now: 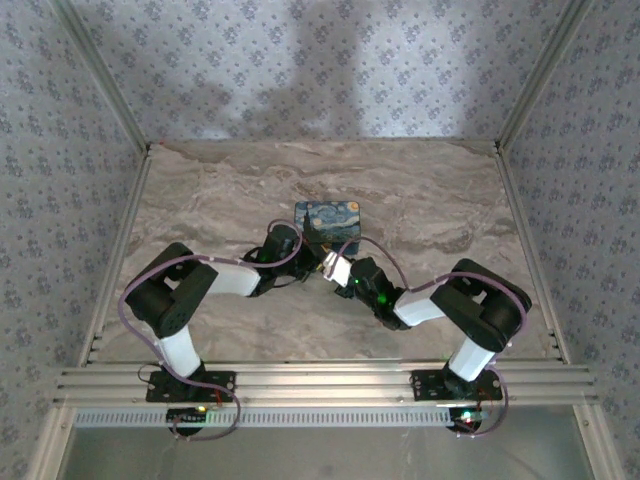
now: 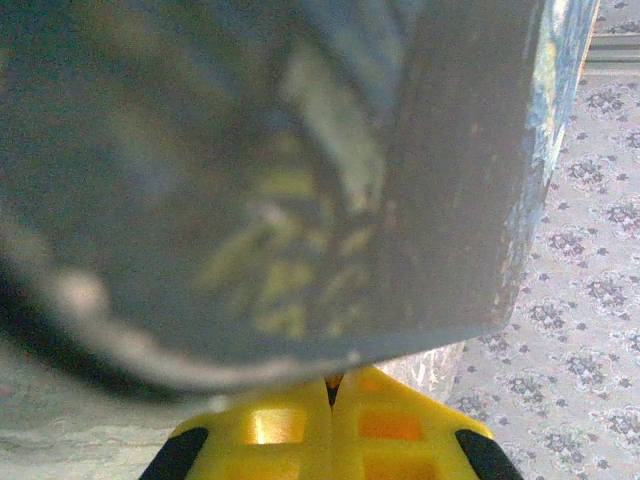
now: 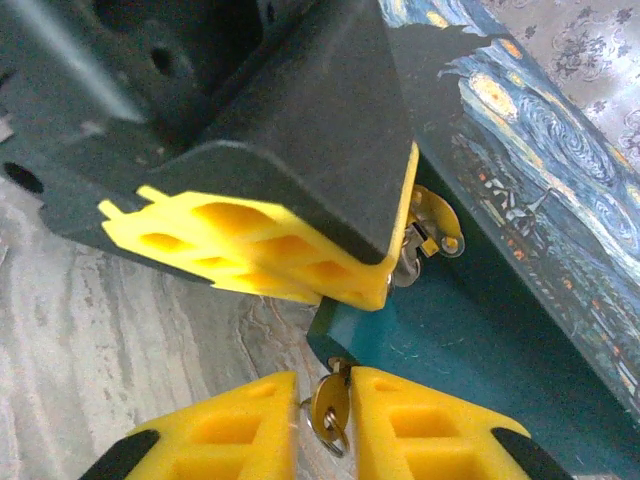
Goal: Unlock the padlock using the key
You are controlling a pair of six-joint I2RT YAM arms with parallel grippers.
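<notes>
right pincer (image 3: 325,388) nearly closed, pinching the key (image 3: 331,402).

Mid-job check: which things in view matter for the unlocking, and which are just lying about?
In the job:
- key, between the right gripper's fingers
- small brass padlock, by the left gripper's fingertips
- left gripper, shut, close beside the padlock

Lying about:
- starry-painted box, behind the padlock
- marble table
</notes>
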